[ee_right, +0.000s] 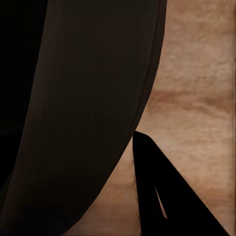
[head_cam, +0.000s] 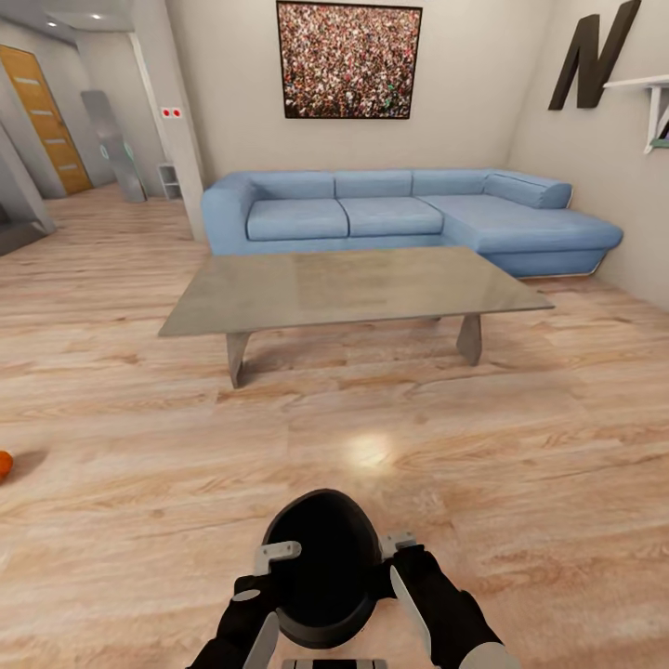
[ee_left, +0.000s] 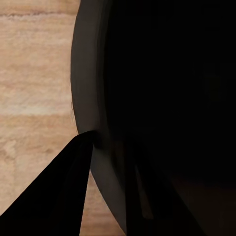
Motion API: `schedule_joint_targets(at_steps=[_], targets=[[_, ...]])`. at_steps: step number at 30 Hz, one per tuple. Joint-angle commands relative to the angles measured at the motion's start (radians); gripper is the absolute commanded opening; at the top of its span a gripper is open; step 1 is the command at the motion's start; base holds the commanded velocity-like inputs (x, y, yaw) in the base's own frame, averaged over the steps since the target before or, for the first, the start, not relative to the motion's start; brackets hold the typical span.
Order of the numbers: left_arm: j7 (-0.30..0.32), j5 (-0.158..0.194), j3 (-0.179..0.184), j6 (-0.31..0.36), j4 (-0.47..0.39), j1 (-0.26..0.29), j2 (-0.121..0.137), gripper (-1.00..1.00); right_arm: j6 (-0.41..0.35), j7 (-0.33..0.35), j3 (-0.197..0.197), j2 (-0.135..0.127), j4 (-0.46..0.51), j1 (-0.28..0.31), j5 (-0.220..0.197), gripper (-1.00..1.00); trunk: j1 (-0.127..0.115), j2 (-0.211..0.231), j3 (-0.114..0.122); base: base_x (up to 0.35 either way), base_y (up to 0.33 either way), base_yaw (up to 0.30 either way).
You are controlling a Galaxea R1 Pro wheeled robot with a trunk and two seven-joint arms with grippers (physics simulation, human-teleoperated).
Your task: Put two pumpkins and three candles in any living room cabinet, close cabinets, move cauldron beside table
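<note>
Far ahead of my claws stands the blue sofa (head_cam: 409, 216), nearer the low table (head_cam: 353, 290). I carry the black cauldron (head_cam: 323, 567) between left claw (head_cam: 265, 581) and right claw (head_cam: 401, 569), both clenched on its rim, to put it beside that table. One pumpkin (head_cam: 5, 463) lies far left.

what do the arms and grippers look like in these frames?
In the head view, both arms are matte black toward the wrist, with a pale grey panel lower down each forearm. The left gripper and right gripper have flat, light grey metal fingers. In the wrist views the fingers read as dark tapered wedges. No cables or markings can be made out.
</note>
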State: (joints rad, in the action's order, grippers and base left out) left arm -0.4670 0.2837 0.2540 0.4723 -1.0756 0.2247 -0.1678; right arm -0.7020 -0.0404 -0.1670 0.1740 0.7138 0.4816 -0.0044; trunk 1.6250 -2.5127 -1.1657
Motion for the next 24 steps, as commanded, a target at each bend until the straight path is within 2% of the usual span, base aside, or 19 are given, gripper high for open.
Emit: schedule_joint_targets(at_steps=[1, 13, 24], targets=[[-0.01, 0.015, 0.03, -0.003, -0.001, 0.001, 0.001, -1.0, -0.003, 0.053, -0.009, 0.001, -0.001, 0.0, -0.048, -1.0, 0.0, 0.0, -0.001, 0.285, -0.006, 0.0], [-0.01, 0.015, 0.03, -0.003, -0.001, 0.001, 0.001, -1.0, -0.004, 0.053, -0.009, 0.001, -0.001, 0.0, -0.048, -1.0, 0.0, 0.0, -0.001, 0.295, -0.007, 0.0], [-0.01, 0.015, 0.03, -0.003, -0.001, 0.001, 0.001, -1.0, -0.003, 0.053, -0.009, 0.001, -0.001, 0.0, -0.048, -1.0, 0.0, 0.0, -0.001, 0.277, -0.124, 0.0]])
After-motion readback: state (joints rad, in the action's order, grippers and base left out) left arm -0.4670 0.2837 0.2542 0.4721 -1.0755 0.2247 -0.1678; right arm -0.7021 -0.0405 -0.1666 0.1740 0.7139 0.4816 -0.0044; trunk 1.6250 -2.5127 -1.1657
